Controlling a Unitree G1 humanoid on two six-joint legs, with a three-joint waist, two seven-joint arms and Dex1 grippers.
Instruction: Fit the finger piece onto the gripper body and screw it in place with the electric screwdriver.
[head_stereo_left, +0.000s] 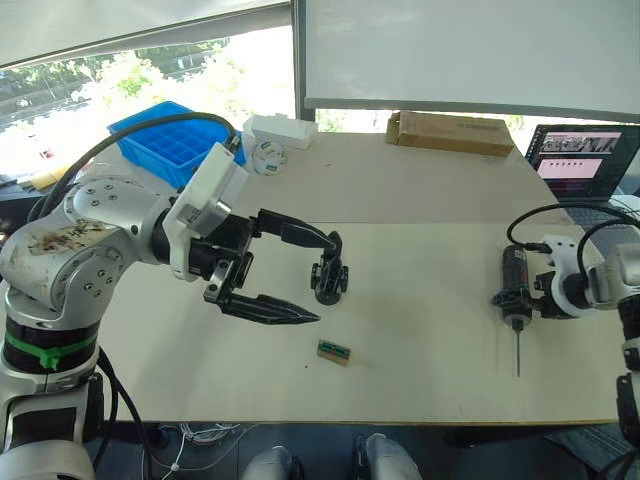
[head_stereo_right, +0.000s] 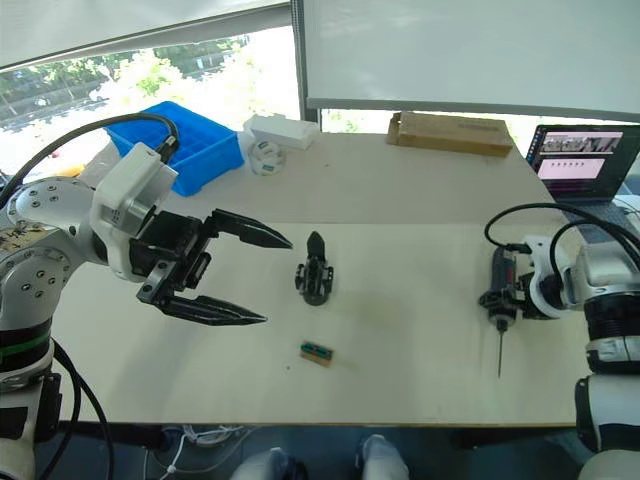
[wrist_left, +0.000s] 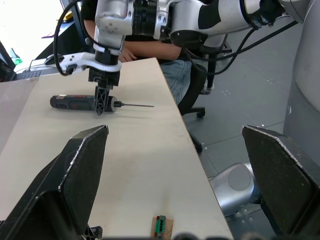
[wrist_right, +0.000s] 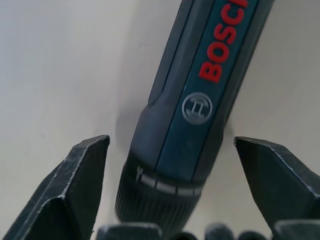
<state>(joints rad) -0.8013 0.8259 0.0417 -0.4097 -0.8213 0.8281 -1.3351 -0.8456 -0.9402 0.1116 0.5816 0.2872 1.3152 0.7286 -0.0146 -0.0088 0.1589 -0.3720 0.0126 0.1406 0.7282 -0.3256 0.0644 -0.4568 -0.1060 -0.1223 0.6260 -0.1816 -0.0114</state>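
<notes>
The gripper body (head_stereo_right: 315, 278) stands as a small black block mid-table. A slim pointed black part, seemingly the finger piece (head_stereo_right: 316, 245), rises from its top. My left gripper (head_stereo_right: 278, 281) hovers open just to the left of it, fingers pointing at it and touching nothing. The electric screwdriver (head_stereo_left: 514, 272) lies on the right of the table, its thin bit (head_stereo_left: 518, 350) pointing toward the front edge. My right gripper (wrist_right: 171, 141) is open and straddles the screwdriver (wrist_right: 200, 90) near its collar, with a gap on each side.
A tiny green-topped brown block (head_stereo_left: 334, 351) lies in front of the gripper body. At the back are a blue bin (head_stereo_left: 170, 140), a white box (head_stereo_left: 280, 130), a tape roll (head_stereo_left: 268, 157), a cardboard box (head_stereo_left: 450, 132) and a laptop (head_stereo_left: 580, 160).
</notes>
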